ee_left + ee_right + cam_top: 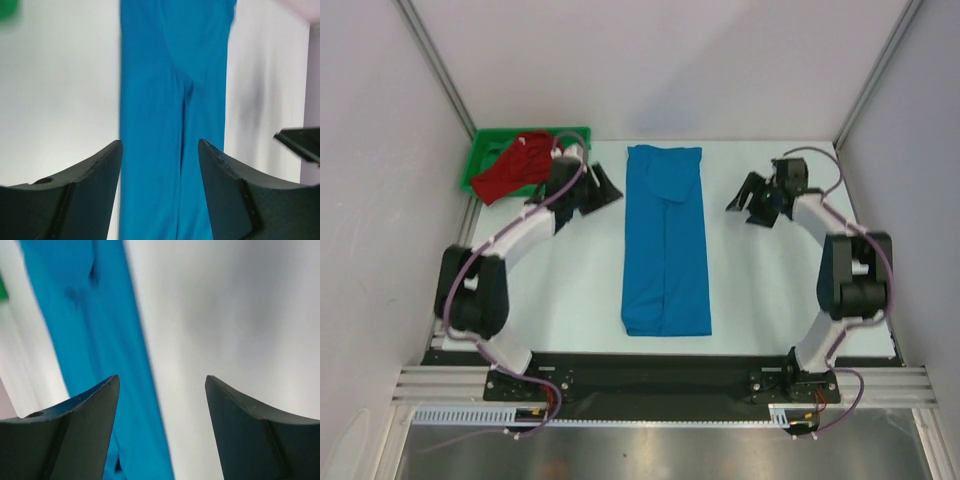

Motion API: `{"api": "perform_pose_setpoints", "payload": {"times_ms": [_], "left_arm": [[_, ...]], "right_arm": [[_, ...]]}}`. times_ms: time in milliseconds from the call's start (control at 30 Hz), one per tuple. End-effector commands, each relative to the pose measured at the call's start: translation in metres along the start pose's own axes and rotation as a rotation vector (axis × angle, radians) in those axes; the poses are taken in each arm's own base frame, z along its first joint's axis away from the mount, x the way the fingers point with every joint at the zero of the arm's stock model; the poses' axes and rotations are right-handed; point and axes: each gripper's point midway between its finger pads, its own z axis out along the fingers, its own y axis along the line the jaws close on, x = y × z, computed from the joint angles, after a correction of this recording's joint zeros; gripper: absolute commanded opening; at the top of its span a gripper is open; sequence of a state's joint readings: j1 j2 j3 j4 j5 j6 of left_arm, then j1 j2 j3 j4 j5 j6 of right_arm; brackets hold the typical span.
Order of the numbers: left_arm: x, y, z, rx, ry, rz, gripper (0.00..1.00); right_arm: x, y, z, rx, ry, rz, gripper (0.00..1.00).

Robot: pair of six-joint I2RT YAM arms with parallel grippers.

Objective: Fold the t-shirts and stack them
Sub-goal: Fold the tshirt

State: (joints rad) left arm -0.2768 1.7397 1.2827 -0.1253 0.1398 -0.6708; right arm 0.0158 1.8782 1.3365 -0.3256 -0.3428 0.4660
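The blue t-shirt (665, 240) lies folded into a long narrow strip down the middle of the table, collar end at the far side. It fills the middle of the left wrist view (172, 115) and runs down the left of the right wrist view (95, 355). The red t-shirt (515, 167) sits crumpled in the green tray at the back left. My left gripper (602, 188) hangs open just left of the strip's far end, nothing between its fingers. On the strip's right, my right gripper (748, 203) is open too, apart from the cloth.
The green plastic tray (485, 150) stands in the back left corner against the wall. White walls close the table on three sides. The arm bases and a black rail run along the near edge.
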Motion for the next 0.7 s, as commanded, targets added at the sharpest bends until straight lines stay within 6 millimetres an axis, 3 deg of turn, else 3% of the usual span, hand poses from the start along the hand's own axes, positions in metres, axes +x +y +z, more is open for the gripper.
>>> {"api": "perform_pose_setpoints", "payload": {"times_ms": [0,33,67,100,133,167,200,233,267,333,433,467,600,667], "left_arm": [[0.072,-0.005,-0.036,0.071,0.120,0.040,0.67],[0.105,0.000,-0.046,0.077,0.176,0.050,0.66],[0.112,-0.009,-0.062,0.117,0.174,0.056,0.65],[0.132,-0.015,-0.072,0.135,0.204,0.076,0.65],[0.156,-0.002,-0.079,0.117,0.247,0.076,0.65],[0.167,-0.002,-0.086,0.128,0.260,0.080,0.65],[0.170,-0.007,-0.098,0.152,0.247,0.094,0.66],[0.192,0.003,-0.104,0.128,0.289,0.105,0.66],[0.198,0.005,-0.109,0.126,0.289,0.111,0.65],[0.212,0.012,-0.119,0.129,0.294,0.115,0.58],[0.222,0.015,-0.124,0.157,0.287,0.107,0.49],[0.223,0.014,-0.124,0.169,0.290,0.109,0.47],[0.237,0.005,-0.121,0.247,0.321,0.123,0.40],[0.245,0.007,-0.118,0.248,0.347,0.116,0.37]], "right_arm": [[0.054,0.045,-0.048,-0.077,-0.012,-0.144,0.75],[0.094,0.037,-0.048,-0.081,0.057,-0.144,0.74],[0.111,0.044,-0.054,-0.112,0.074,-0.164,0.74],[0.125,0.062,-0.068,-0.174,0.060,-0.197,0.74],[0.155,0.078,-0.073,-0.223,0.112,-0.214,0.74],[0.187,0.069,-0.074,-0.220,0.162,-0.212,0.73],[0.194,0.082,-0.083,-0.273,0.138,-0.228,0.72],[0.221,0.095,-0.090,-0.322,0.174,-0.258,0.71],[0.245,0.088,-0.091,-0.325,0.212,-0.238,0.70],[0.270,0.113,-0.101,-0.432,0.199,-0.295,0.64],[0.295,0.120,-0.099,-0.470,0.224,-0.307,0.53],[0.303,0.121,-0.098,-0.469,0.241,-0.308,0.43],[0.308,0.120,-0.094,-0.474,0.241,-0.279,0.24],[0.307,0.123,-0.091,-0.494,0.243,-0.276,0.21]]}}
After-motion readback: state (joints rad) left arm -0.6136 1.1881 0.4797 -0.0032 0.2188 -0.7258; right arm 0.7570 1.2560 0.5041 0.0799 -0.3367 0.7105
